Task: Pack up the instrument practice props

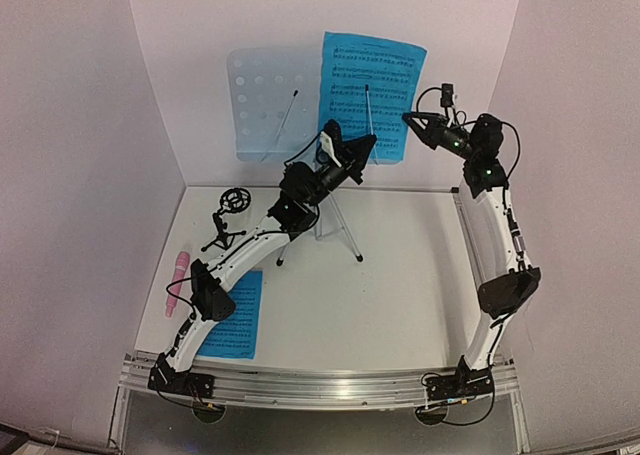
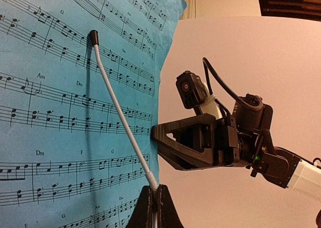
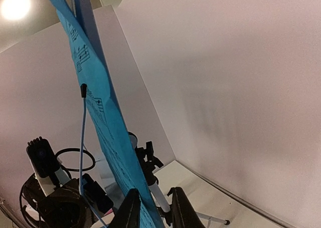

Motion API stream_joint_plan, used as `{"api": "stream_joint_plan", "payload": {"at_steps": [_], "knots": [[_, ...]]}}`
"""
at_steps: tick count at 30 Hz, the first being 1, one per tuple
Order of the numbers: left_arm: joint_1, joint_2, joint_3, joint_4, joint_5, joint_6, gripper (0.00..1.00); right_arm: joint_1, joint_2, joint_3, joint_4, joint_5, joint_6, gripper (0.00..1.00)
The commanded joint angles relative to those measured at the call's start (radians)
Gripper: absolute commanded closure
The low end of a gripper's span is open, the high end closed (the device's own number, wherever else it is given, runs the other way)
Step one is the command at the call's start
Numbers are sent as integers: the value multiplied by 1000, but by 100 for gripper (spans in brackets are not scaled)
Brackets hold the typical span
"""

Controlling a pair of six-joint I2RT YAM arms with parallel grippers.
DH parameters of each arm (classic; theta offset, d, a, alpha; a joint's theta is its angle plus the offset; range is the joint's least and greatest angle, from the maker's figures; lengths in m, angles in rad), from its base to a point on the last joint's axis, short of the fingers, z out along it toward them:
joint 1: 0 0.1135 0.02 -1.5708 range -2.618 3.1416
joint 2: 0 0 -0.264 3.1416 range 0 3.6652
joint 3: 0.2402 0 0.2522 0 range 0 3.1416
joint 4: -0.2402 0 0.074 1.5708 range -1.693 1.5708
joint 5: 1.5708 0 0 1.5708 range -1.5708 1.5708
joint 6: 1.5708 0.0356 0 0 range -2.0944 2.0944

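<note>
A blue sheet-music page (image 1: 370, 90) leans on the pale perforated music stand (image 1: 262, 100), which stands on a silver tripod (image 1: 345, 233). My left gripper (image 1: 365, 147) is shut on the base of the stand's white wire page-holder arm (image 2: 120, 118), which lies across the page (image 2: 60, 112). My right gripper (image 1: 408, 118) is open, its jaws either side of the page's right edge (image 3: 103, 118); it also shows in the left wrist view (image 2: 156, 133). A second blue page (image 1: 232, 315), a pink toy microphone (image 1: 178, 275) and a small black tripod mic stand (image 1: 228, 220) are on the table at the left.
White walls (image 1: 80, 175) close in the table on three sides. A metal rail (image 1: 330, 385) runs along the near edge by the arm bases. A second wire arm (image 1: 283, 123) lies across the bare left half of the stand.
</note>
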Motion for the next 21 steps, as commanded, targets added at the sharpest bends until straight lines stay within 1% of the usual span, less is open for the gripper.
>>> {"api": "stream_joint_plan", "payload": {"at_steps": [1, 2, 6, 11, 16, 21], "knots": [[-12, -63, -9, 8, 1, 20, 100, 2, -66, -10, 11, 17, -16, 84], [-12, -63, -9, 8, 0, 20, 100, 2, -67, -11, 11, 14, -12, 87], [-12, -64, -10, 8, 0, 17, 100, 2, -73, -21, 11, 10, -9, 91], [-12, -65, -13, 7, -1, 18, 100, 2, -78, -31, 10, 9, -3, 99], [-12, -65, -13, 6, -5, 20, 100, 1, -77, -34, 11, -7, 10, 100], [-12, -68, -21, 6, -11, 16, 100, 2, -112, -49, 11, 18, 12, 100]]}}
